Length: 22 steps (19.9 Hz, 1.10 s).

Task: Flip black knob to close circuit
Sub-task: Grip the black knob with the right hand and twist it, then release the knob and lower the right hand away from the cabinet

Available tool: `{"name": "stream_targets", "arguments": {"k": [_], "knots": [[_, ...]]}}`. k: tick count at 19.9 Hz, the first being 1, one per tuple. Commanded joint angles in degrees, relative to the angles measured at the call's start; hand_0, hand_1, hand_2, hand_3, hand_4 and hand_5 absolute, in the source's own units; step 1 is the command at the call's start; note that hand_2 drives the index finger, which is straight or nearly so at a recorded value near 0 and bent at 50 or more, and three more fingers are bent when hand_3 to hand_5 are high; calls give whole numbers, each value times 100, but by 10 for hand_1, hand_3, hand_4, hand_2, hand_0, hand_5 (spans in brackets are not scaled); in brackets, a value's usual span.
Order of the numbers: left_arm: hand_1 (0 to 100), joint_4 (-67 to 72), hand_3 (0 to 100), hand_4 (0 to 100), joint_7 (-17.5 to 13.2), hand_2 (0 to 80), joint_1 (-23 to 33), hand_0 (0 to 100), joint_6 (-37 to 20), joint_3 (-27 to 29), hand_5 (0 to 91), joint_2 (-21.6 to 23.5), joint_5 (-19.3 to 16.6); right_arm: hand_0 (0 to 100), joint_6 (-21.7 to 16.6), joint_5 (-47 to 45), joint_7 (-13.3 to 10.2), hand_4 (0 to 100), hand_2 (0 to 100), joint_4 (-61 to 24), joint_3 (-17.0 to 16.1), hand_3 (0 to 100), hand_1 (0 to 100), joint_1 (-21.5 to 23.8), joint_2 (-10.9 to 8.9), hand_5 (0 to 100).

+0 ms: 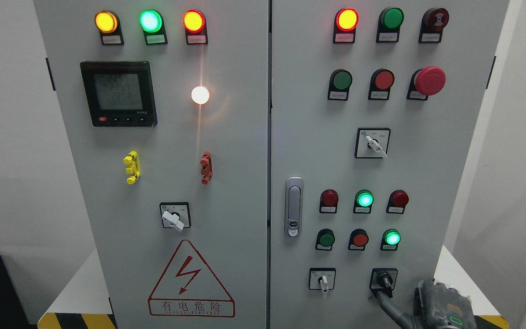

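White walls frame the grey metal cabinet (226, 183), its red triangle label (191, 279) reading "有电危险". Lower right, the right hand (387, 299) has a dark finger touching the black rotary knob (385, 279); grip unclear.

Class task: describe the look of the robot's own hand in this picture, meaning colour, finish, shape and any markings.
Only the right hand shows, at the lower right. Its body is a blocky dark grey metallic casing with ribbed, angular panels, and a small green marking sits near the bottom edge. One slender, dark, smooth finger extends from it. No cables or sleeves are visible.
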Motion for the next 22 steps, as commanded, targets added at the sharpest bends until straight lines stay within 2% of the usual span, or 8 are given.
{"name": "stream_targets", "arguments": {"k": [1, 22], "knots": [[556, 0, 0, 0, 4, 0, 0, 120, 0, 0, 0, 0, 0, 0, 9, 1, -28, 930, 897, 3, -210, 1000, 54, -23, -9, 874], [556, 0, 0, 0, 4, 0, 0, 120, 0, 0, 0, 0, 0, 0, 18, -96, -116, 929, 898, -58, -227, 1000, 51, -32, 9, 875]]}}
